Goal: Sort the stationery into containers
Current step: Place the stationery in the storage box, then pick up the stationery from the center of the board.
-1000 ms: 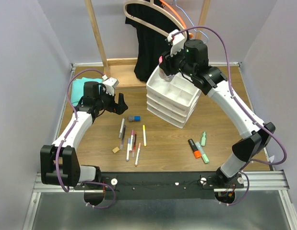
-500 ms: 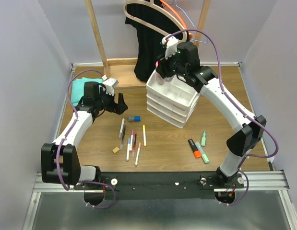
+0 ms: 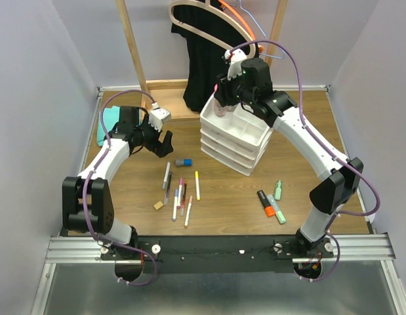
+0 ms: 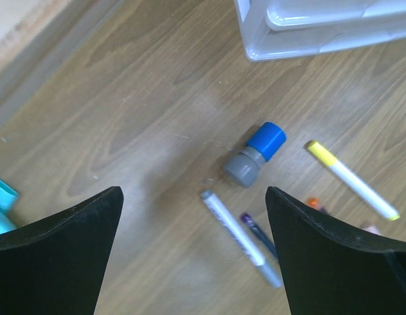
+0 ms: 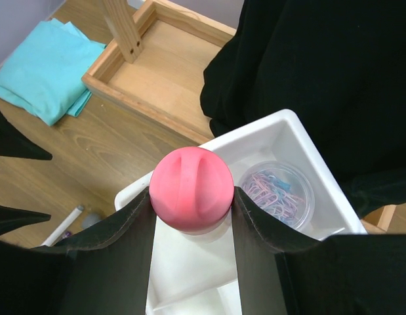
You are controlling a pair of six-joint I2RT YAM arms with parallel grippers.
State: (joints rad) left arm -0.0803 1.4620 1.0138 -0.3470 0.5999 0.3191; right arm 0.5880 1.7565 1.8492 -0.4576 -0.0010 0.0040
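The right gripper (image 5: 191, 213) is clamped on the smooth, rounded pink cap of the pink-capped bottle (image 5: 191, 187), holding it upright over the far left corner of the organiser (image 3: 237, 141). The organiser is glossy white plastic, three stacked drawers under a divided tray. In the tray compartment just beside the bottle sits a round clear tub (image 5: 279, 191) of pastel paper clips.

The left gripper (image 4: 193, 193) hangs left of the organiser with its jaws wide apart. Below it, near the organiser's left corner, lies the stubby blue-capped tube (image 4: 256, 153). A grey pen (image 4: 239, 236) and a yellow-capped marker (image 4: 350, 178) lie on the near side of the organiser.

The table (image 3: 301, 157) is wood-grain. A black garment (image 5: 307, 72) hangs behind the organiser, and a folded teal cloth (image 5: 42, 69) lies far to its left.
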